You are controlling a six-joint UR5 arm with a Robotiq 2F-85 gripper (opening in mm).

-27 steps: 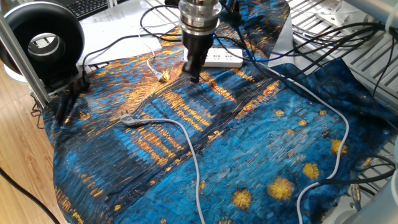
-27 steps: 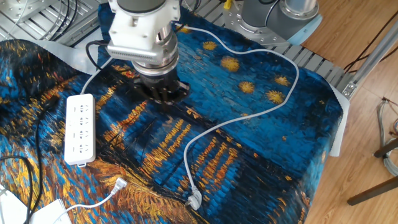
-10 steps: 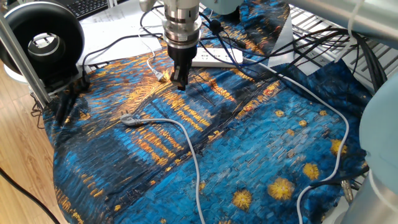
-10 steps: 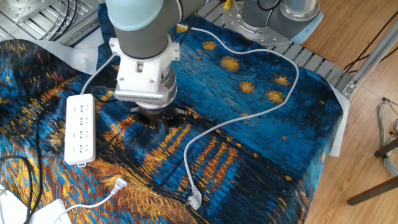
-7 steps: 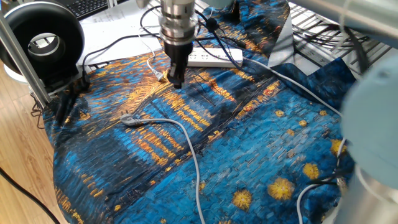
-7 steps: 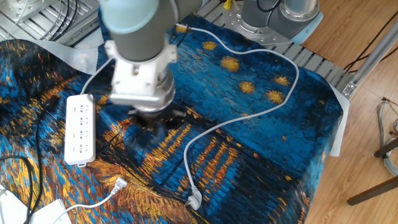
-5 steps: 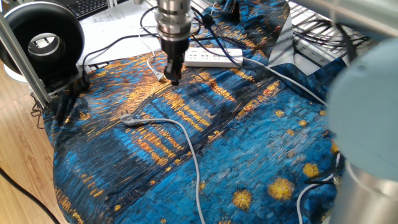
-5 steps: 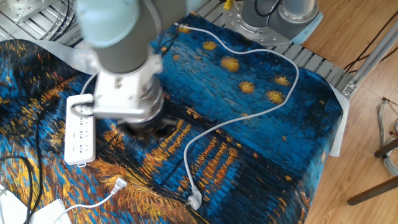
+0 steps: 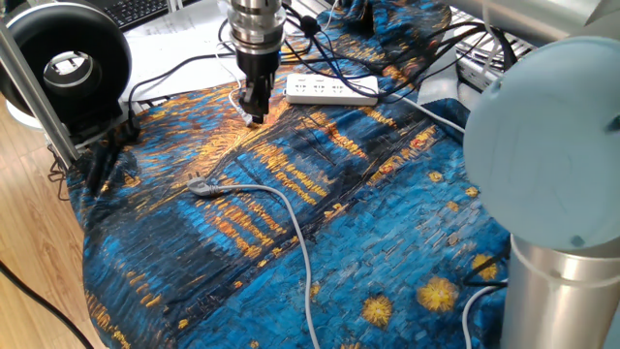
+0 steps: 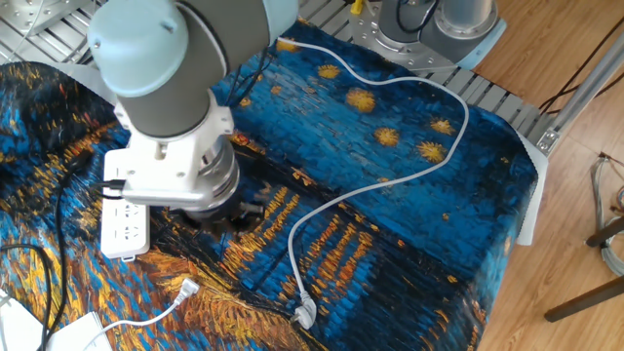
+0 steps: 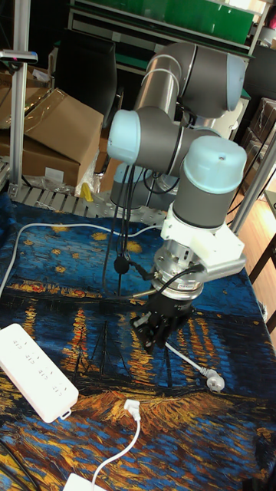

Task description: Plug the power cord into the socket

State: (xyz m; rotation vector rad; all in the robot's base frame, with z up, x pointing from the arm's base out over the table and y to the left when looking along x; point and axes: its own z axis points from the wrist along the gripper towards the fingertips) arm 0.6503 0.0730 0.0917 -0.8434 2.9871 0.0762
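Nearest in the tall fixed view, at about 6 o'clock from the tool (image 11: 159,328), the power cord (image 11: 123,453) ends in a small pale plug (image 11: 132,407) lying flat on the painted cloth (image 11: 46,307) over the counter. The cord looks light and limp, so I judge its stiff plug body the only sound place to grip, not the metal tip. The tool hangs above it, holding nothing; I cannot tell whether its fingers are apart. The socket (image 11: 31,371) lies at 9 o'clock.
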